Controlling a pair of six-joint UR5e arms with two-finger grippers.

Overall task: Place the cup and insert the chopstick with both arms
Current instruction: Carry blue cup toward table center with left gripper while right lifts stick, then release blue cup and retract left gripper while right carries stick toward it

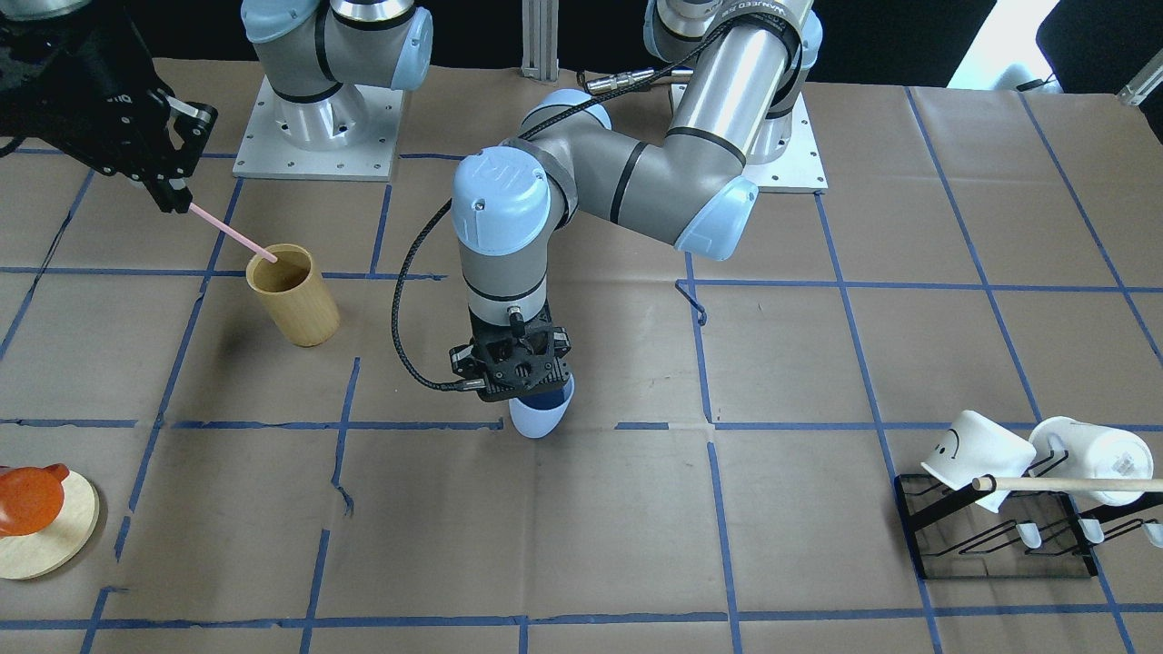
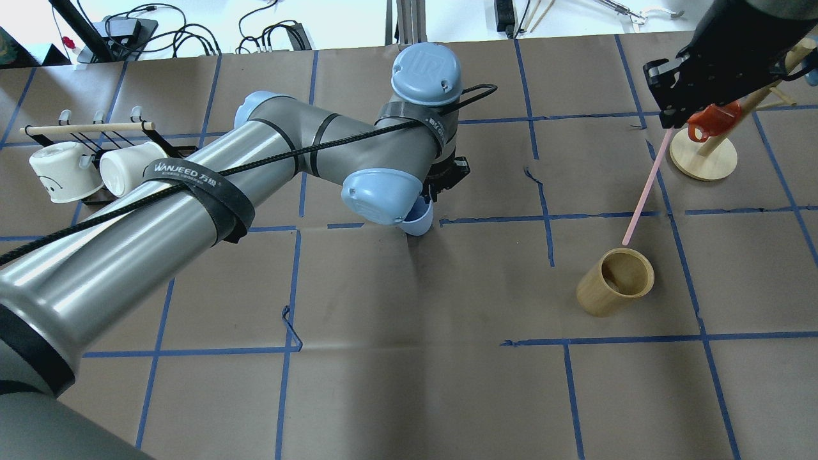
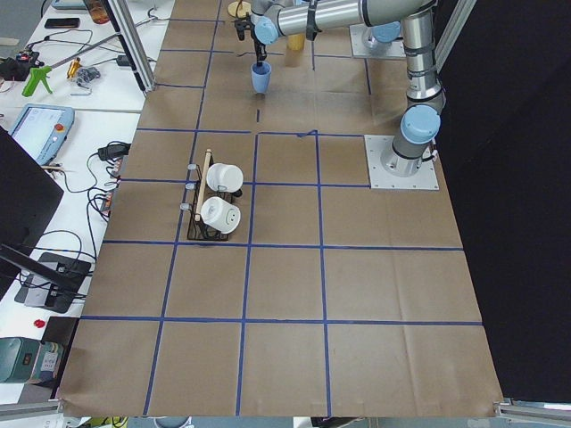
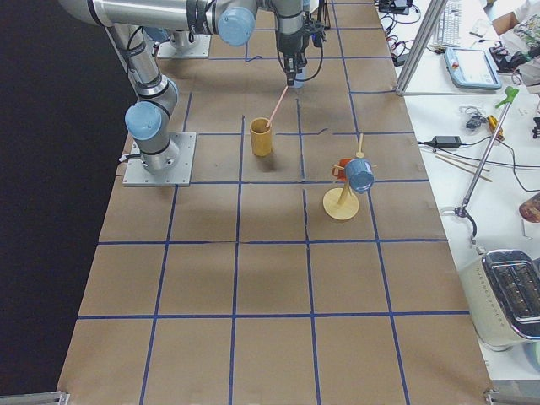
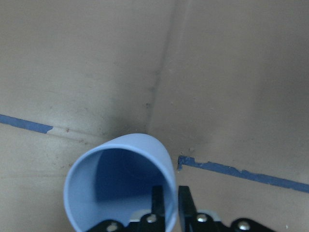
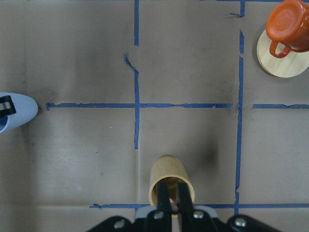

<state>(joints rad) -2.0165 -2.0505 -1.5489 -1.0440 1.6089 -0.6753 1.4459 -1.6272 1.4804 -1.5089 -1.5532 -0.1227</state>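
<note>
My left gripper (image 1: 514, 368) is shut on the rim of the light-blue cup (image 1: 542, 416) at the table's middle. The cup hangs tilted, its base at or just above the paper. In the left wrist view the fingers (image 5: 157, 200) pinch the cup's wall (image 5: 145, 145). My right gripper (image 1: 173, 195) is shut on the pale-pink chopstick (image 1: 232, 233), which slants down to the mouth of a tan wooden cup (image 1: 293, 295). I cannot tell whether its tip is inside. The overhead view shows the chopstick (image 2: 645, 188) above the wooden cup (image 2: 617, 281).
A black rack (image 1: 999, 545) with two white mugs and a wooden dowel stands on my left side. An orange mug on a round wooden stand (image 1: 54, 536) stands on my right side, past the wooden cup. Blue tape lines grid the brown paper.
</note>
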